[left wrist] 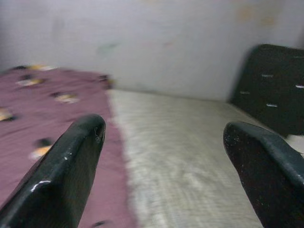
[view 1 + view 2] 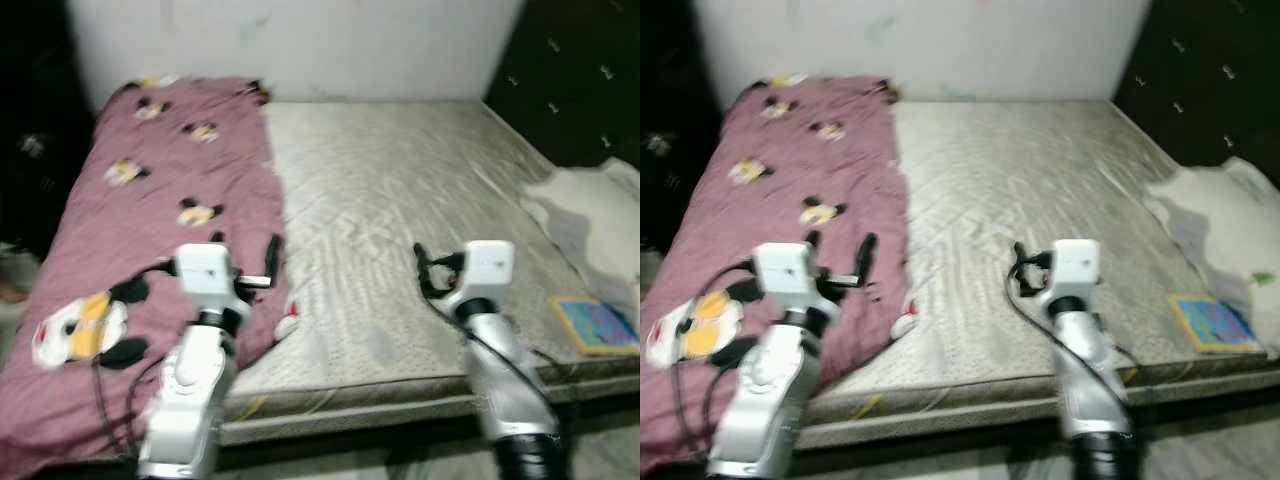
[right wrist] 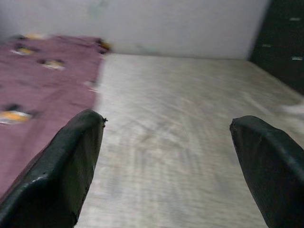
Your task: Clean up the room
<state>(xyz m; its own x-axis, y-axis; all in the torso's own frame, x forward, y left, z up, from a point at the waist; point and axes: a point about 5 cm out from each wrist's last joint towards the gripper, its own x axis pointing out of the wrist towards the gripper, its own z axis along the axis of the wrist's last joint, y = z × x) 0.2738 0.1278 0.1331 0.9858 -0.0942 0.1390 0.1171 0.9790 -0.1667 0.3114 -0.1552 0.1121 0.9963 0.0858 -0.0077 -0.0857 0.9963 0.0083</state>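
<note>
The big bed with the bare grey quilted mattress (image 2: 400, 220) is the main thing to tidy here, and it does not look done yet. A soft dark-pink blanket with cartoon mouse pictures (image 2: 150, 220) covers only the robot's left side of the bed and hangs over the near edge, so the rest of the mattress is bare. On the right side lies a crumpled white cloth (image 2: 590, 215), and near it, at the front right corner of the mattress, sits a small flat book with a yellow edge and a colourful cover (image 2: 596, 325). I think these things are left to put away or straighten, and nothing looks picked up so far. There are no boxes, baskets or bins to see, so I cannot say where the things should go. The left gripper (image 2: 272, 262) is held up over the edge of the pink blanket, close to where it meets the bare mattress. Its two black fingers (image 1: 61, 166) are spread wide apart with nothing between them. The right gripper (image 2: 425, 265) is held up over the bare middle of the mattress, well apart from the book and the white cloth. Its fingers (image 3: 66, 161) are spread wide too and hold nothing. Behind the bed is a plain pale wall (image 2: 300, 45), and on the right a dark padded headboard with little buttons (image 2: 575, 75).
</note>
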